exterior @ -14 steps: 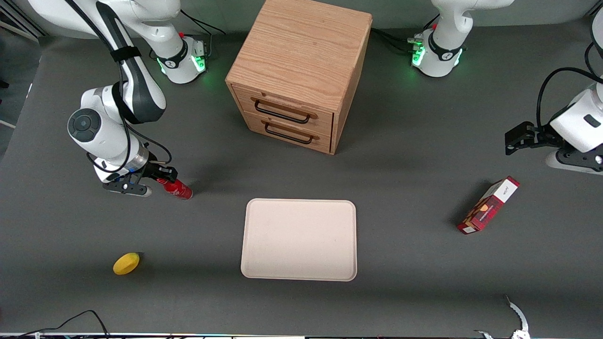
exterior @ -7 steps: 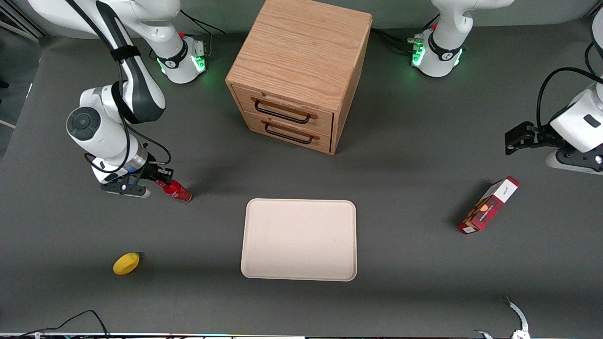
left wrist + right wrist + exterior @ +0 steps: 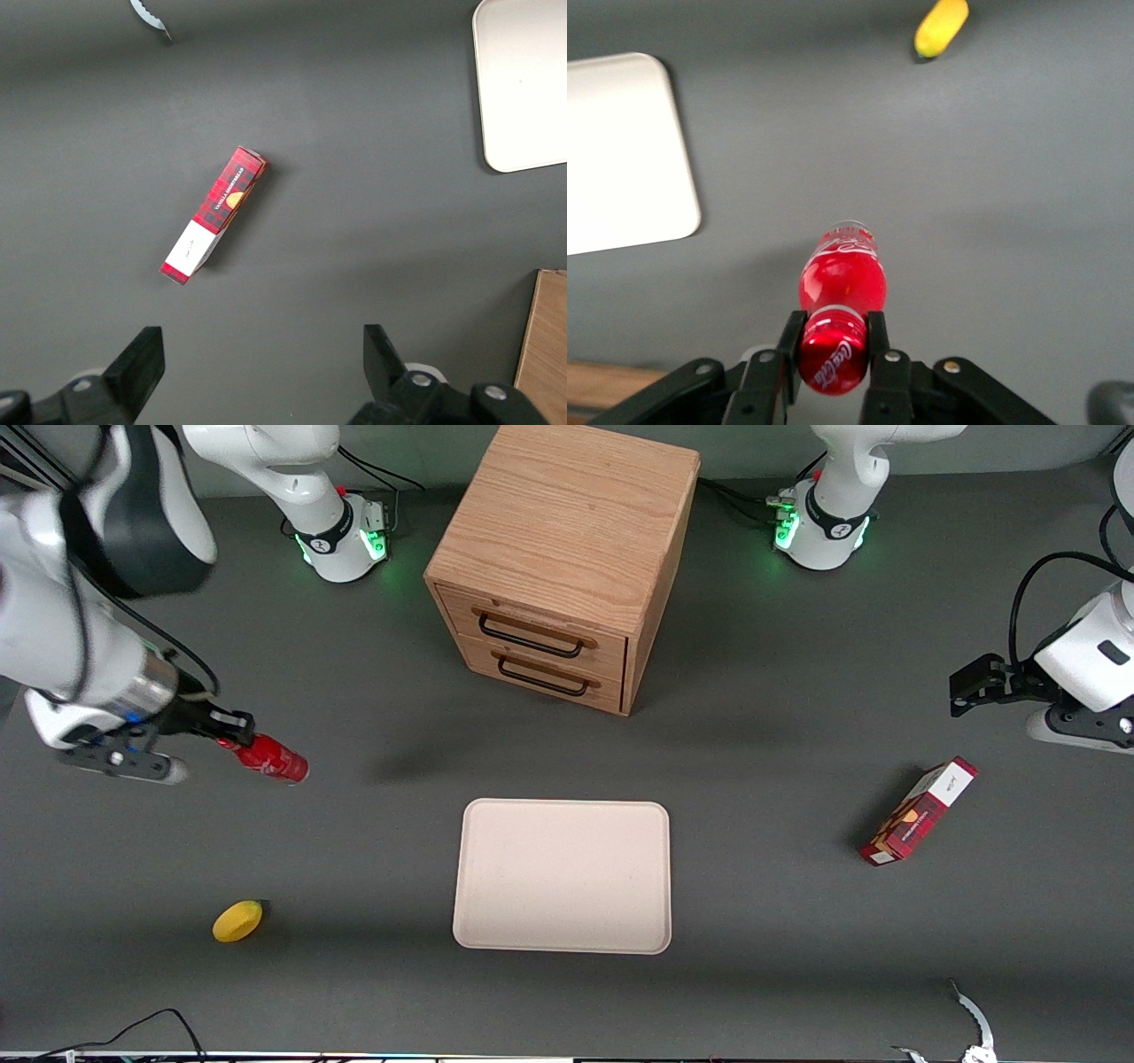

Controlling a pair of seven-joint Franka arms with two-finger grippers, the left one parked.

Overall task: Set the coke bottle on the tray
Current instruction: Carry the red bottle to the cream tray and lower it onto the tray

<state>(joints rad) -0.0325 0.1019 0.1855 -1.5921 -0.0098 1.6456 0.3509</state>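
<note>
My right gripper [image 3: 232,737] is shut on the red cap of the coke bottle [image 3: 271,762] and holds it in the air above the table, toward the working arm's end. In the right wrist view the two black fingers [image 3: 877,335] clamp the cap of the bottle [image 3: 841,283], whose body hangs down over the grey table. The cream tray [image 3: 563,875] lies flat on the table, nearer the front camera than the wooden drawer cabinet. Its corner shows in the right wrist view [image 3: 620,150] and in the left wrist view [image 3: 523,80].
A wooden two-drawer cabinet [image 3: 563,558] stands farther from the camera than the tray. A yellow lemon [image 3: 237,920] lies nearer the camera than the bottle. A red-and-white box [image 3: 919,811] lies toward the parked arm's end.
The gripper has lifted the bottle off the table and carried it upward. The arm looms much larger in the front view.
</note>
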